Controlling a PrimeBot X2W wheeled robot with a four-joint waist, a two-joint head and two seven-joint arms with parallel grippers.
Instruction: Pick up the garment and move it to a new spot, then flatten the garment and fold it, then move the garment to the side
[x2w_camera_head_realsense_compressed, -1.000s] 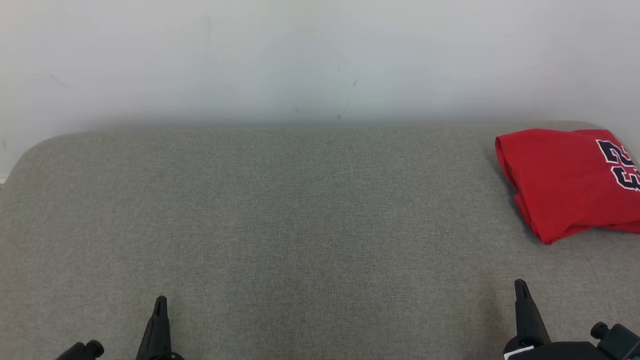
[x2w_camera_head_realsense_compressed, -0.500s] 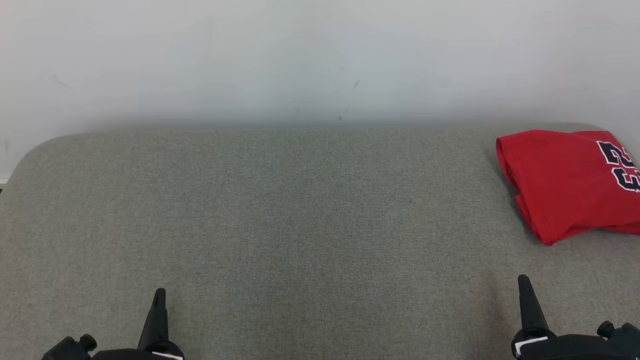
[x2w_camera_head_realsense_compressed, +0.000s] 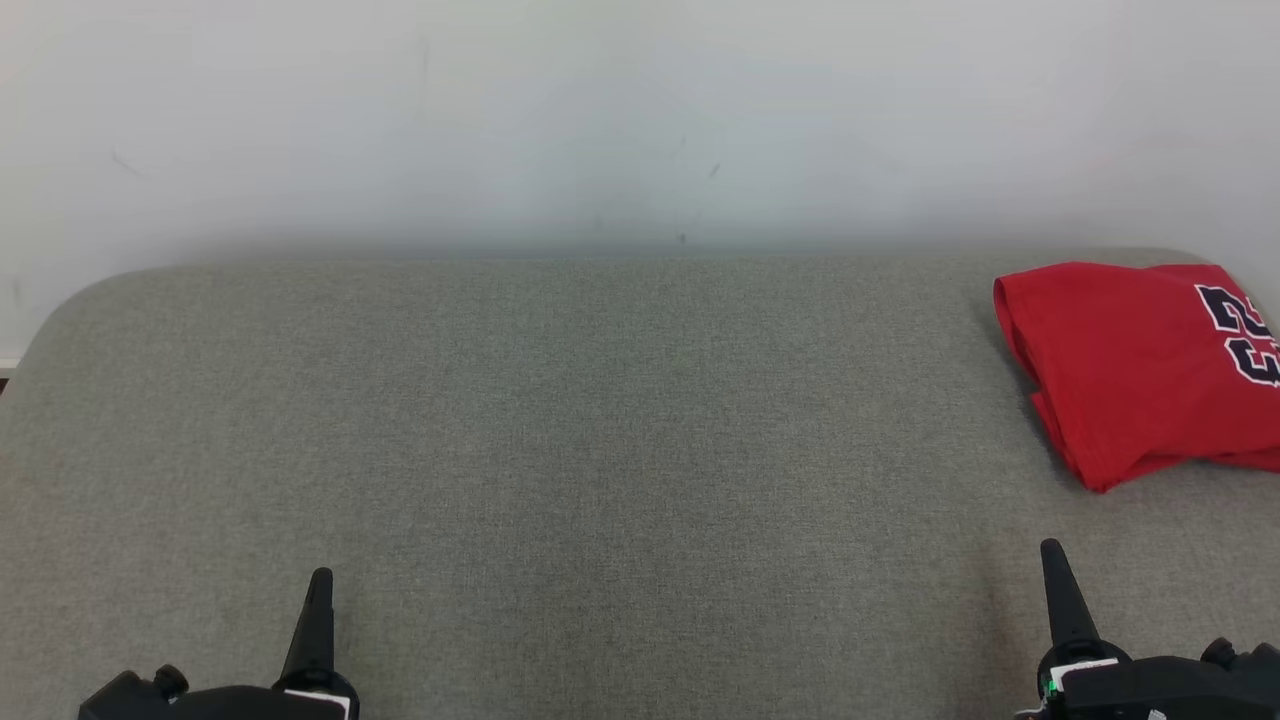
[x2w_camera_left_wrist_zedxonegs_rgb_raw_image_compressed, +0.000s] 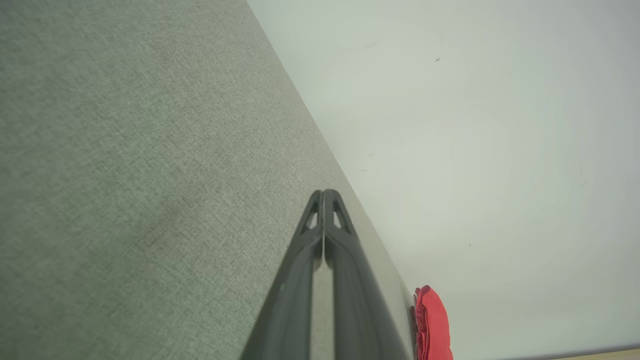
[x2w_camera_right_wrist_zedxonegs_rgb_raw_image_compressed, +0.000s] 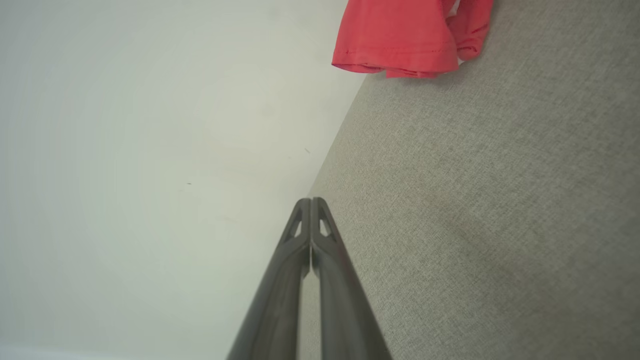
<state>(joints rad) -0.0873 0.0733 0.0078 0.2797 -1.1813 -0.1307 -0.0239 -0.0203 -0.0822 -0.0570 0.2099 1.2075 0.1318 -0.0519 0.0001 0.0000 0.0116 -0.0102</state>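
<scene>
The garment (x2w_camera_head_realsense_compressed: 1130, 370) is red with a dark number print and lies folded at the far right of the grey fabric surface (x2w_camera_head_realsense_compressed: 600, 420), partly cut off by the picture's edge. It shows again as a red bundle (x2w_camera_left_wrist_zedxonegs_rgb_raw_image_compressed: 432, 325) in the left wrist view and as a hemmed red edge (x2w_camera_right_wrist_zedxonegs_rgb_raw_image_compressed: 400, 35) in the right wrist view. My left gripper (x2w_camera_head_realsense_compressed: 319, 582) is at the lower left, shut and empty (x2w_camera_left_wrist_zedxonegs_rgb_raw_image_compressed: 324, 192). My right gripper (x2w_camera_head_realsense_compressed: 1051, 552) is at the lower right, just below the garment and apart from it, shut and empty (x2w_camera_right_wrist_zedxonegs_rgb_raw_image_compressed: 311, 201).
A pale wall (x2w_camera_head_realsense_compressed: 640, 120) rises right behind the grey surface. The surface's far left corner (x2w_camera_head_realsense_compressed: 70, 300) is rounded.
Both grippers have crept a little further up the head view. The garment lies as it did.
</scene>
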